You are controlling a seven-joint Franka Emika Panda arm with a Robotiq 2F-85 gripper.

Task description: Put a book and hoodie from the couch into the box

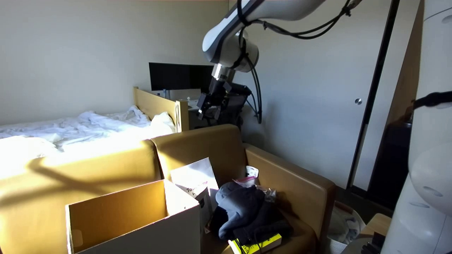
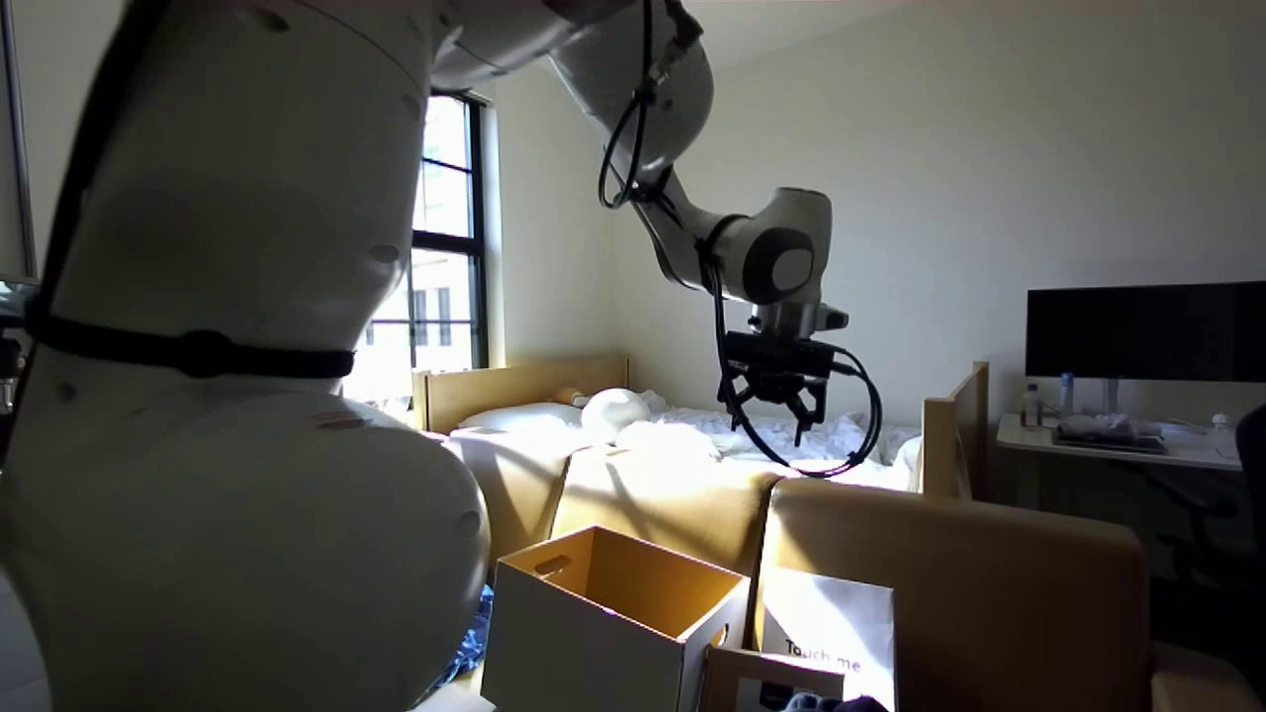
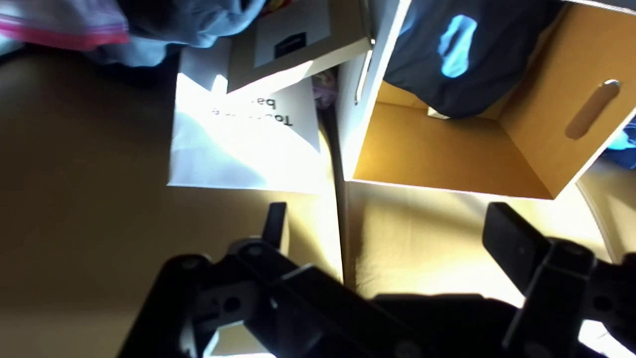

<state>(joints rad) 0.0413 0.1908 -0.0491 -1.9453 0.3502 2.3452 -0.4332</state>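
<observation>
An open white box point(image 1: 169, 225) with a brown inside stands on the tan couch point(image 1: 208, 141); it also shows in an exterior view point(image 2: 593, 633) and the wrist view point(image 3: 447, 154). A dark garment point(image 3: 462, 59) with a bright patch lies inside it, with a small pale corner showing beneath. A pile of blue-grey and dark clothing point(image 1: 240, 204) lies on the couch seat; I cannot tell which garment is the hoodie. A yellow book point(image 1: 256, 243) sticks out from under it. My gripper point(image 3: 387, 223) is open and empty, high above the couch back in both exterior views point(image 1: 209, 113) point(image 2: 769, 425).
A white printed sheet or bag point(image 2: 851, 613) leans on the couch back, with a smaller carton point(image 3: 278, 54) before it. Clear plastic packaging point(image 1: 268, 194) lies by the armrest point(image 1: 293, 173). A bed point(image 1: 88, 123) and a desk with a monitor point(image 2: 1147, 331) stand behind the couch.
</observation>
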